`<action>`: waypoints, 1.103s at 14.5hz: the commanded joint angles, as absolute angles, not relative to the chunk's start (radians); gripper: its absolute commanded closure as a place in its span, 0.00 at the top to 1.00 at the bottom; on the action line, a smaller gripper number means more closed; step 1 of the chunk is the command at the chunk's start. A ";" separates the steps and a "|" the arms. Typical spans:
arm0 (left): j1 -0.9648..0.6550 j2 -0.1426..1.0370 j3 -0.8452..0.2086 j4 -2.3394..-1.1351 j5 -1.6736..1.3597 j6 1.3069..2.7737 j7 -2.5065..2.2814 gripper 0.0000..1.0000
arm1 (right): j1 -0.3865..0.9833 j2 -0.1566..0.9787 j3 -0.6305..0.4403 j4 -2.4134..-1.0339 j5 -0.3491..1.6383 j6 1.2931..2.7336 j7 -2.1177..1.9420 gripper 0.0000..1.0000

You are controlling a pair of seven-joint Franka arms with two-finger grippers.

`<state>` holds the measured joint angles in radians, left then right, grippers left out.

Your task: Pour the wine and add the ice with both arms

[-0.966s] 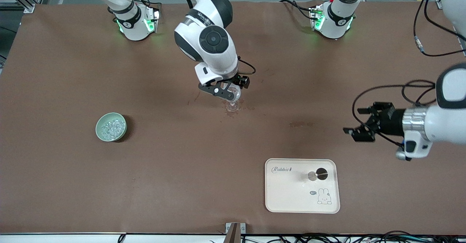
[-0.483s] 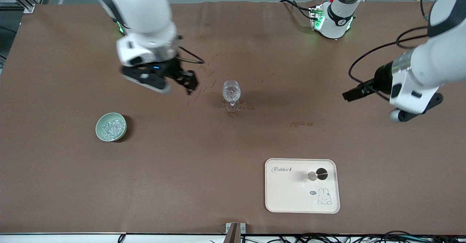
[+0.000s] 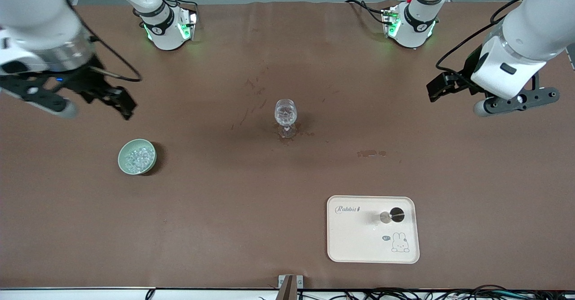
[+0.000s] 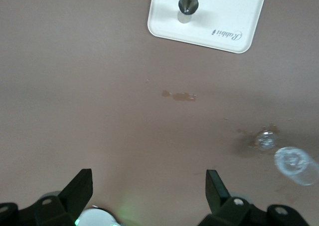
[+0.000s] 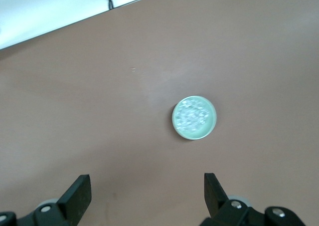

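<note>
The arms (image 3: 530,30) frame what we see, both lifted off the brown tabletop (image 3: 251,210): the right gripper (image 3: 96,98) hangs over the right arm's end above bare surface, its fingers (image 5: 75,196) wide apart and empty, and the left gripper (image 3: 442,86) hangs over the left arm's end, its fingers (image 4: 79,188) likewise spread on nothing. We find a cream tray (image 3: 359,241) near the front camera carrying a small dark-topped object (image 3: 391,215), a stemmed glass (image 3: 285,116) upright mid-table, and the ice (image 3: 136,157) heaped in a pale green bowl (image 3: 122,163) toward the right arm's end.
</note>
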<state>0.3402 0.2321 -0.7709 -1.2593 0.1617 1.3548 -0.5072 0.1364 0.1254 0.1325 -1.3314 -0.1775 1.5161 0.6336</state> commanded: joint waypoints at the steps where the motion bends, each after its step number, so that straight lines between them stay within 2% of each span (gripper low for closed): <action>1: 0.151 0.089 -0.474 -1.360 0.076 1.376 -0.379 1.00 | 0.137 0.074 -0.010 -1.367 -0.089 1.494 0.432 1.00; 3: 0.066 0.036 -0.340 -1.414 0.031 1.377 -0.330 1.00 | 0.135 0.069 -0.095 -1.368 -0.071 1.471 0.317 1.00; 5: 0.000 -0.041 -0.240 -1.521 0.026 1.402 -0.285 1.00 | 0.097 0.069 -0.141 -1.368 -0.026 1.466 0.171 1.00; 9: -0.069 -0.187 -0.089 -1.728 -0.009 1.505 -0.218 1.00 | 0.029 0.069 -0.155 -1.379 0.012 1.466 0.049 1.00; 13: -0.051 -0.216 -0.072 -1.755 -0.032 1.508 -0.212 1.00 | 0.032 0.068 -0.164 -1.382 0.014 1.468 0.046 1.00; 16: -0.035 -0.210 -0.075 -1.715 -0.021 1.500 -0.210 1.00 | 0.031 0.067 -0.163 -1.382 0.014 1.465 0.046 1.00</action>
<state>-0.0448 -0.1976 -0.0726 -1.7232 -0.0169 1.4900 -0.2193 0.0338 0.0967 -0.1642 -1.3519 -0.0058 1.4635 0.0583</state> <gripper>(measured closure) 0.000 0.000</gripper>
